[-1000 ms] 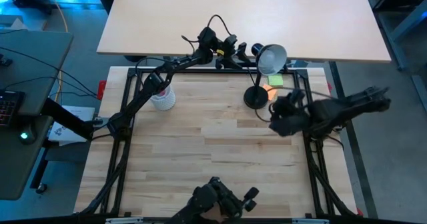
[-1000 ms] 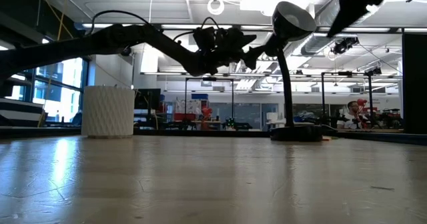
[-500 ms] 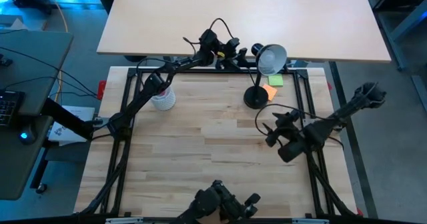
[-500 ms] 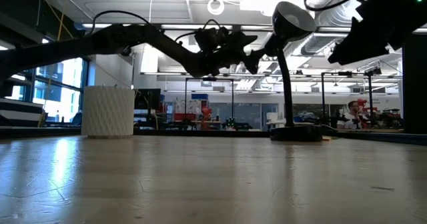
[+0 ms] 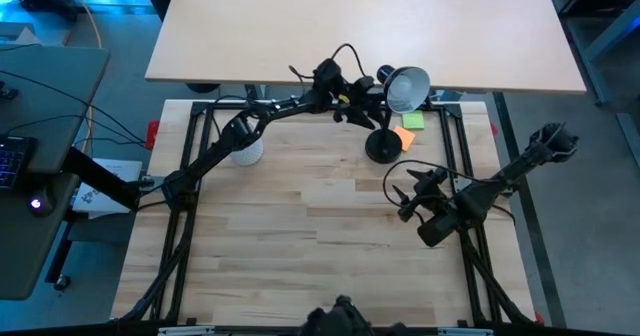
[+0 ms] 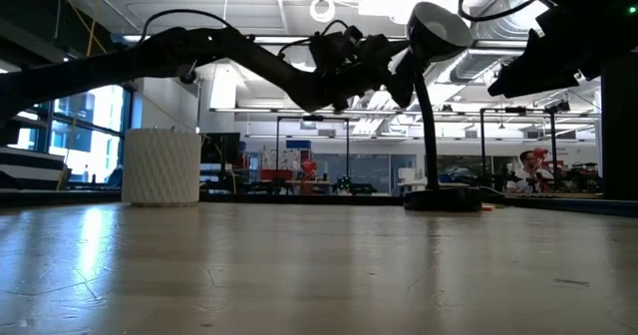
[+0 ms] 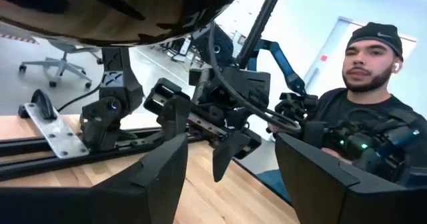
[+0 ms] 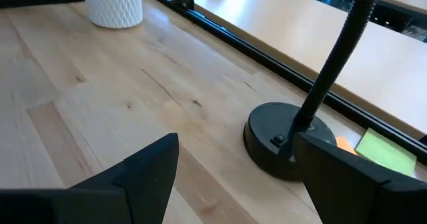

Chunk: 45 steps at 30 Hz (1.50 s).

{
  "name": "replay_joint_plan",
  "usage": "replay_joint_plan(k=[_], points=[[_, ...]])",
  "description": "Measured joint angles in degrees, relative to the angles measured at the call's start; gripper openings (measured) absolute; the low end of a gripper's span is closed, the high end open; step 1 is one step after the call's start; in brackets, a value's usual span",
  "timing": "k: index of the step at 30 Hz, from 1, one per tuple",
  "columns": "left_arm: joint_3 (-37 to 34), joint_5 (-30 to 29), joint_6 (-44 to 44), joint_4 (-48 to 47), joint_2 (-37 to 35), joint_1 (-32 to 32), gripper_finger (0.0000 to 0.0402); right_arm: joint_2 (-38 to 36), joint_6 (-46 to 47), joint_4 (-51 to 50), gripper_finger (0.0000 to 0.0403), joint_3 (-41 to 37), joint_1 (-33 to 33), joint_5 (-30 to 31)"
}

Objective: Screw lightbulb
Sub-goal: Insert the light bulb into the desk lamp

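Note:
The black desk lamp stands on its round base at the table's far right. Its head sits on a bent neck and shows a pale opening. I cannot make out the lightbulb as a separate thing in any view. My left gripper is raised to the height of the lamp head and sits just left of it. It is open and empty, and the dark shade is close above its fingers. My right gripper hangs open and empty on the near side of the lamp base.
A white ribbed cup stands at the far left of the table. A green note and an orange note lie beside the lamp base. A person sits beyond the table. Bare wood fills the middle and near part.
My left gripper has moved toward the table's right, closer to the lamp head, staying raised. My right gripper has drawn back from beside the lamp base toward the near edge, then held still there.

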Motion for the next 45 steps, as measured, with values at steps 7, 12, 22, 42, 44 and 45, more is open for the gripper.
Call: replay_joint_plan(k=[7,12,22,42,44,45], points=[[0.07,-0.96,7.70,-11.25,0.00,-1.14,0.0175,0.00,0.02,0.13,0.0291,0.01,-0.02,0.47],[0.09,-9.99,19.82,-29.37,-0.04,-2.46,0.0134,0.00,0.06,0.38,0.0291,0.04,-0.02,1.30],[0.07,-22.10,42.86,-57.02,-0.50,-7.66,0.0081,0.00,0.10,1.00,0.0291,0.07,-0.07,2.08],[0.07,-50.02,60.46,-91.20,-5.79,-12.05,0.0048,0.00,0.06,3.43,0.0291,0.11,-0.07,4.35],[0.07,-52.97,59.99,-92.40,-5.96,-12.97,0.0046,0.00,0.04,3.69,0.0291,0.11,-0.07,4.51],[0.07,-53.84,59.96,-93.07,-6.01,-13.36,0.0046,0.00,-0.05,3.78,0.0291,0.11,-0.07,4.56]])
